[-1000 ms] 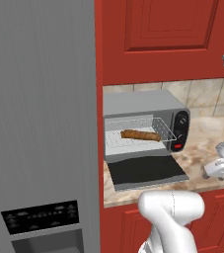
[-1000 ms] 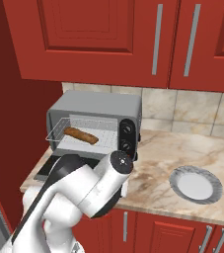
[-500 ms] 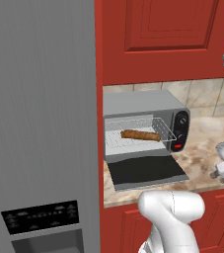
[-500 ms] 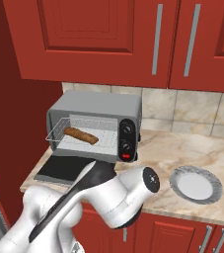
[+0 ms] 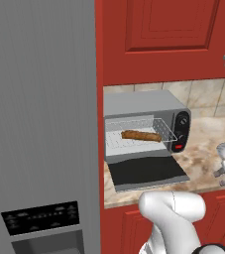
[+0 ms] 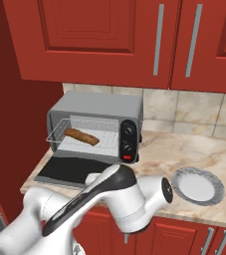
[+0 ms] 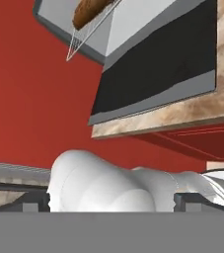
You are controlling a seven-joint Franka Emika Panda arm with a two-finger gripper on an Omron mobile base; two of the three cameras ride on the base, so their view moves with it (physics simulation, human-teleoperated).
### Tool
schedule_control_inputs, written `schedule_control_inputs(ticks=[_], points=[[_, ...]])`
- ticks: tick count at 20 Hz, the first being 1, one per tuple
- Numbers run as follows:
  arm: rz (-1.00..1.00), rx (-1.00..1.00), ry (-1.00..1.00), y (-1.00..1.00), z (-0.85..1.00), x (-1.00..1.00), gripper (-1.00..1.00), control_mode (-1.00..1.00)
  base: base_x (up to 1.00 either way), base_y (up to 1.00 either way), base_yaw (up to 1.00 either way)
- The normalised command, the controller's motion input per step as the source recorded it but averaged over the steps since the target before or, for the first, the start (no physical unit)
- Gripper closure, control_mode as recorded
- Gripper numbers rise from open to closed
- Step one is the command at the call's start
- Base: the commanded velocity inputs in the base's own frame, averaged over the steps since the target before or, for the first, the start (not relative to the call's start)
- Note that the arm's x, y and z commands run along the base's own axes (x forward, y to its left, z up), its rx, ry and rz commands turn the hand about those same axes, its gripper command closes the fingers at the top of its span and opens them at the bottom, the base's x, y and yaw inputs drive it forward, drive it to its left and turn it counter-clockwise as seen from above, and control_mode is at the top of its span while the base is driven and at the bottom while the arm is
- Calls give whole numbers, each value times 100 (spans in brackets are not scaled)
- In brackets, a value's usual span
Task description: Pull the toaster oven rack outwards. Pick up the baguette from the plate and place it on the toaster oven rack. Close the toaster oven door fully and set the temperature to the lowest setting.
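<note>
No legible markings. Baguette [image 5: 140,135] on toaster oven rack [image 5: 159,130]; toaster oven door [image 5: 146,173] lowered flat. Gripper fingers [image 7: 34,202] spread wide, empty.

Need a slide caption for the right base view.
Baguette on pulled-out toaster oven rack, toaster oven door open flat, empty plate on the counter.
</note>
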Motion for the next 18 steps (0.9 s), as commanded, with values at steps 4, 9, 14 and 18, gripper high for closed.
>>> schedule_control_inputs(ticks=[4,9,14,18], points=[[0,14,20,0,0,1,-100,-100,0,0,0],[-3,6,34,-2,0,0,-100,-100,0,0,0],[-11,1,40,-6,0,0,-100,-100,0,0,0],[-17,9,33,-10,-2,0,-100,-100,0,0,0]])
